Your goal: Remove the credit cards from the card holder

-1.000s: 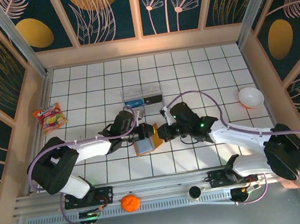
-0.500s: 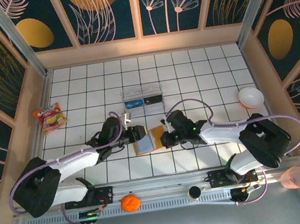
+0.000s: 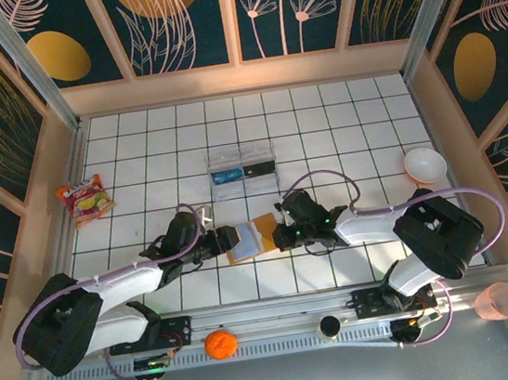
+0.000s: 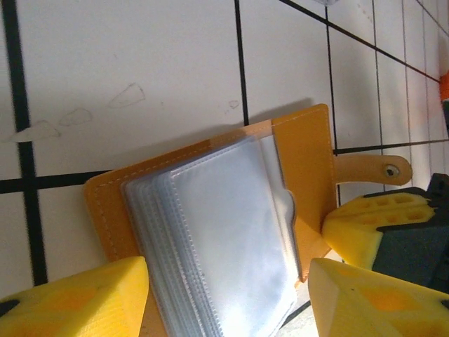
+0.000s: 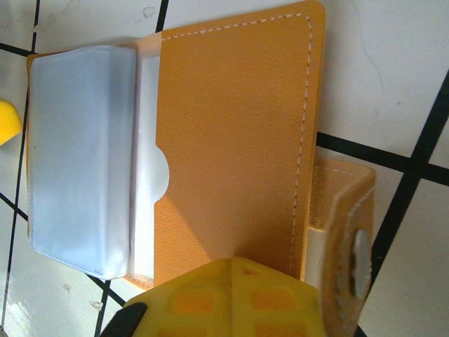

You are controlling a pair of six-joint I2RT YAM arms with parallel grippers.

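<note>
**Card holder pinned open on the bench:** The orange card holder (image 3: 253, 238) lies open on the tiled bench (image 3: 128, 160), between the two arms. The right tool (image 3: 278, 236), its jaws together, rests on the right-hand cover, apparently to pin it flat. The strap tab (image 4: 372, 170) sticks out beside it. The left tool (image 4: 228, 277) stands with fingers apart on either side of the clear plastic sleeves (image 4: 224, 225), likely placed to reach in for a card. No cards can be made out through the cloudy sleeves.
</note>
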